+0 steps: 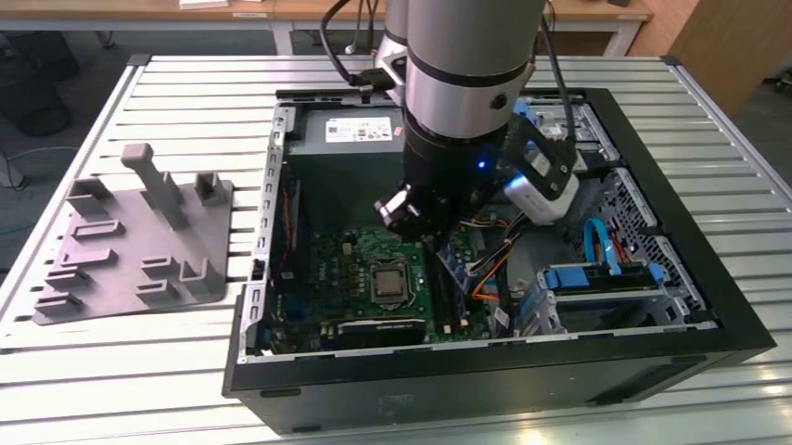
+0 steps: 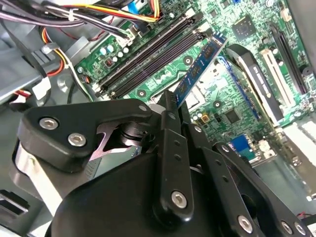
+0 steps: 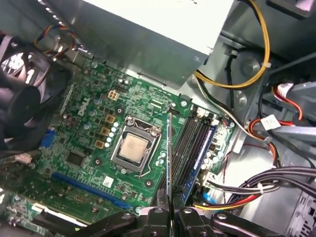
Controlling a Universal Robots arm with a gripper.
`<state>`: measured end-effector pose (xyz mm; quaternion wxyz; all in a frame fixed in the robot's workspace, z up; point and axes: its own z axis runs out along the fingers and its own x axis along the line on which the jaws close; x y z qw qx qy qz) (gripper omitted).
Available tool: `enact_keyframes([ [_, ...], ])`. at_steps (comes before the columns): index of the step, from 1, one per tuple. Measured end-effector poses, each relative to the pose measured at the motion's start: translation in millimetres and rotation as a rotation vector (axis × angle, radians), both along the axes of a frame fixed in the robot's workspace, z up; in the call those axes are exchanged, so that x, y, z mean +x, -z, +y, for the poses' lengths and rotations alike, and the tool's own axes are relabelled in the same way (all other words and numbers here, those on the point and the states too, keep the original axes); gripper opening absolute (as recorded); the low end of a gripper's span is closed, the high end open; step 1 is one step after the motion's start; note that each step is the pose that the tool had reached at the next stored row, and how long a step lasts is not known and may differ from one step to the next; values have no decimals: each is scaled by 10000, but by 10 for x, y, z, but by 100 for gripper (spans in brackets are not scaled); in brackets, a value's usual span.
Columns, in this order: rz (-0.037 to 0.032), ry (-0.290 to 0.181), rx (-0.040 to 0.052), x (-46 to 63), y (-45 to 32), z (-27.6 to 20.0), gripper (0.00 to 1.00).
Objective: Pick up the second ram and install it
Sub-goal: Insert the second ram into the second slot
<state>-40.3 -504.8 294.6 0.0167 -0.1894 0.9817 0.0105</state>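
Observation:
My gripper [image 1: 425, 230] hangs inside the open computer case [image 1: 693, 306], above the green motherboard [image 1: 340, 269]. It is shut on the second ram [image 2: 200, 66], a thin blue-green stick with black chips that juts out from between the fingers [image 2: 170, 148]. In the first wrist view the ram [image 3: 169, 153] shows edge-on, upright, over the board just beside the long black memory slots [image 3: 187, 143]. In the second wrist view its far end hovers near the slots [image 2: 148, 52], apart from them. In the exterior view the ram [image 1: 448, 271] slants down from the gripper.
The processor socket [image 3: 133, 148] sits beside the ram. A fan [image 3: 19, 98] stands at one side of the board. Bundled cables [image 3: 256, 187] crowd the slots' far side. A blue drive cage [image 1: 594, 278] fills the case's right. A grey moulded tray [image 1: 136, 241] lies outside the case.

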Motion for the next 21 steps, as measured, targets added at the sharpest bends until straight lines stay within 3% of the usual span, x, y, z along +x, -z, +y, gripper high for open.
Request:
enact_keyframes([
  [21,0,2290,0,0,16,0,14],
])
